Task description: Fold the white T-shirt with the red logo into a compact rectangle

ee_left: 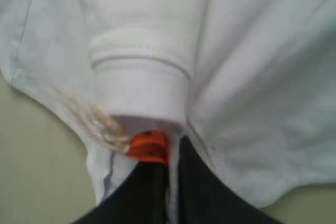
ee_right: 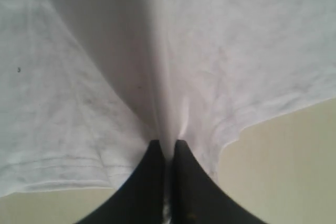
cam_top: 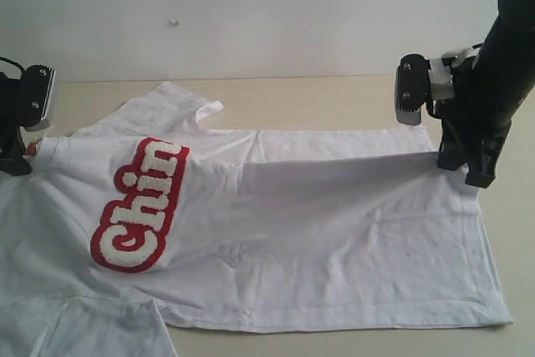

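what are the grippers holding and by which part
Both hold the white T-shirt: left gripper pinches the neck by the orange tag, right gripper the hem edge.

Right claw (ee_right: 167, 148) pinching white T-shirt (ee_right: 79, 93) fold.

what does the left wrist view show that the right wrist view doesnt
Only the left wrist view: the ribbed neck band, the small orange tag right at the left end effector, and a brownish smudge beside it. Only the right wrist view: the stitched hem and a taut ridge of cloth leading off from the right end effector. Both: the white T-shirt pinched in a shut black end effector, with beige table at the edges.
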Robot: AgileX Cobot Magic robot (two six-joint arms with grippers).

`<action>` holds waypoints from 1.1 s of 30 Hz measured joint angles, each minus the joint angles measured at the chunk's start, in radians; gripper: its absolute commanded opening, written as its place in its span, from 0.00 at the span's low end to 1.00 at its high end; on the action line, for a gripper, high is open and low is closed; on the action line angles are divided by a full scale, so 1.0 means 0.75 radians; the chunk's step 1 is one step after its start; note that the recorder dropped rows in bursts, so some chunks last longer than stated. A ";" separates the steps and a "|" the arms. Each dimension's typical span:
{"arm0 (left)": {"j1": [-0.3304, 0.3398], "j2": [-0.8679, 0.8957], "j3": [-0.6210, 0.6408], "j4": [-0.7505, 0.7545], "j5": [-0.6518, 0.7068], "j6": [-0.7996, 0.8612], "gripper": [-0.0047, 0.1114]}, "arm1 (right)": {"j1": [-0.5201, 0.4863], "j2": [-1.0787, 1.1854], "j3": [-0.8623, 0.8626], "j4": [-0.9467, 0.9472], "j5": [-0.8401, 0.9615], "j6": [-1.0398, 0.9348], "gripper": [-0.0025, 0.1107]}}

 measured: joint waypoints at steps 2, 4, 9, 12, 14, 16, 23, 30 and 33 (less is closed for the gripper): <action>0.000 0.006 0.000 -0.002 0.002 -0.006 0.04 | 0.000 -0.002 -0.049 -0.023 0.077 0.000 0.02; 0.000 0.003 0.000 -0.002 0.018 -0.011 0.04 | 0.000 -0.010 -0.103 -0.061 0.177 0.000 0.02; 0.000 -0.071 0.000 -0.002 0.115 -0.026 0.04 | 0.001 -0.077 -0.177 -0.122 0.283 -0.002 0.02; 0.000 -0.157 0.000 0.038 0.160 -0.045 0.04 | 0.001 -0.122 -0.179 -0.122 0.283 -0.005 0.02; 0.000 -0.217 -0.011 0.094 0.197 -0.082 0.04 | 0.001 -0.151 -0.179 -0.119 0.286 -0.005 0.02; 0.000 -0.283 -0.049 0.150 0.257 -0.114 0.04 | 0.001 -0.186 -0.179 -0.113 0.289 -0.005 0.02; 0.000 -0.504 -0.219 0.143 0.448 -0.156 0.04 | 0.001 -0.349 -0.179 -0.108 0.341 -0.005 0.02; 0.000 -0.662 -0.301 0.088 0.600 -0.215 0.04 | 0.001 -0.573 -0.179 -0.111 0.373 -0.005 0.02; 0.000 -0.715 -0.301 0.066 0.631 -0.231 0.04 | 0.001 -0.656 -0.179 -0.117 0.378 -0.022 0.02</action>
